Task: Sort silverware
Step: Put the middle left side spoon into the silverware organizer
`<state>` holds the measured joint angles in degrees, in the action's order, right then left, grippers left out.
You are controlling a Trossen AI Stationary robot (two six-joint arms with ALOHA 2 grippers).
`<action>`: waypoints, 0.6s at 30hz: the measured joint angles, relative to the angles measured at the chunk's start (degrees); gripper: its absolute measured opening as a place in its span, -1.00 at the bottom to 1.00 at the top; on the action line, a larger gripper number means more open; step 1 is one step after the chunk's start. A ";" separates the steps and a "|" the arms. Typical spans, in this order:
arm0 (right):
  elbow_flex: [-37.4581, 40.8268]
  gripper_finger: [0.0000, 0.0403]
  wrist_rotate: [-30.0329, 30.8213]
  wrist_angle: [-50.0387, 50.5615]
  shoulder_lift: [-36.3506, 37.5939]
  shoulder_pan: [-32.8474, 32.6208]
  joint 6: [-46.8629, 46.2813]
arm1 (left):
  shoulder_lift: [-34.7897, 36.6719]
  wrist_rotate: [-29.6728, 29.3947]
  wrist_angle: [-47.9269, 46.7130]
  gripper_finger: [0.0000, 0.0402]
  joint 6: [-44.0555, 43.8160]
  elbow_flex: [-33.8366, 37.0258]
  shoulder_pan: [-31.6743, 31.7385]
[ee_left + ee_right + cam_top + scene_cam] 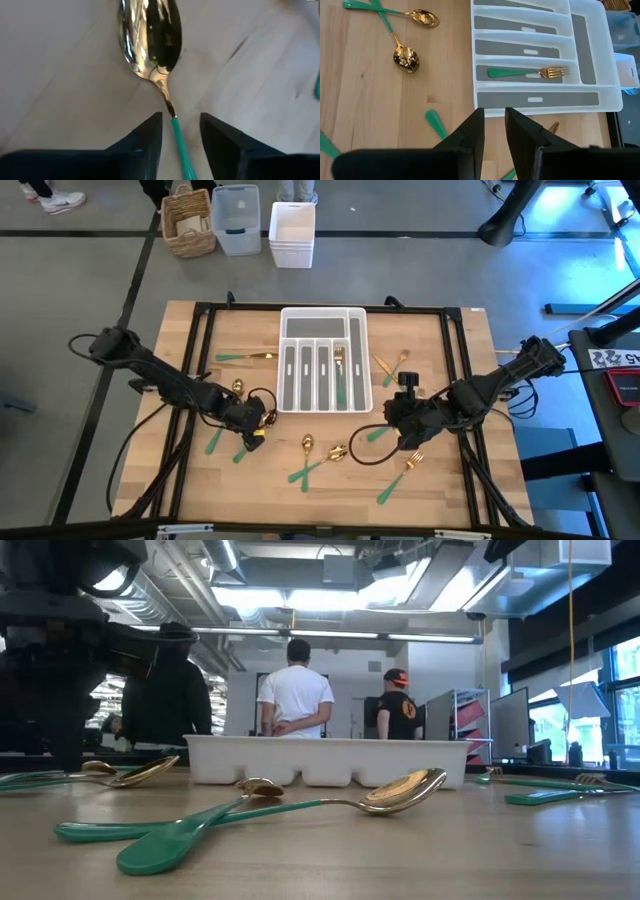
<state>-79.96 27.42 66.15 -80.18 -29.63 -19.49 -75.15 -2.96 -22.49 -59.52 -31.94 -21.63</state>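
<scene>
The silverware is gold-headed spoons, forks and knives with green handles, scattered flat on the wooden table around a white slotted tray point(322, 313). One fork point(530, 73) lies in a tray slot. My left gripper point(181, 117) is low over the table's near left and open. Its fingers stand on either side of the green handle of a spoon point(150, 35), just behind the gold neck, without touching it. The spoon lies flat, bowl pointing away from the fingers. My right gripper point(494, 112) hangs above the table off the tray's near right corner, open with nothing between its fingers.
Two crossed spoons point(310, 455) lie near the front middle, and a fork point(400, 475) lies at the near right. More pieces point(392, 365) lie right of the tray, and several lie left of it. Bins and a basket point(190, 225) stand beyond the far edge. People stand in the room behind.
</scene>
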 joint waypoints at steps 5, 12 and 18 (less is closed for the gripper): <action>0.00 -0.60 0.00 0.00 0.00 0.00 0.00 | -1.30 -2.76 0.42 -0.26 -0.06 0.00 0.04; 0.00 -0.60 0.00 0.00 -0.02 0.00 0.00 | -5.09 -3.57 1.88 -0.26 -0.05 -0.17 -0.04; 0.00 -0.60 0.00 0.00 -0.02 0.00 0.02 | -6.50 -3.65 2.57 -0.28 -0.05 -0.22 -0.07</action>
<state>-79.96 27.42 66.15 -80.20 -29.63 -19.47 -81.65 -6.61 -19.92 -59.57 -32.16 -21.69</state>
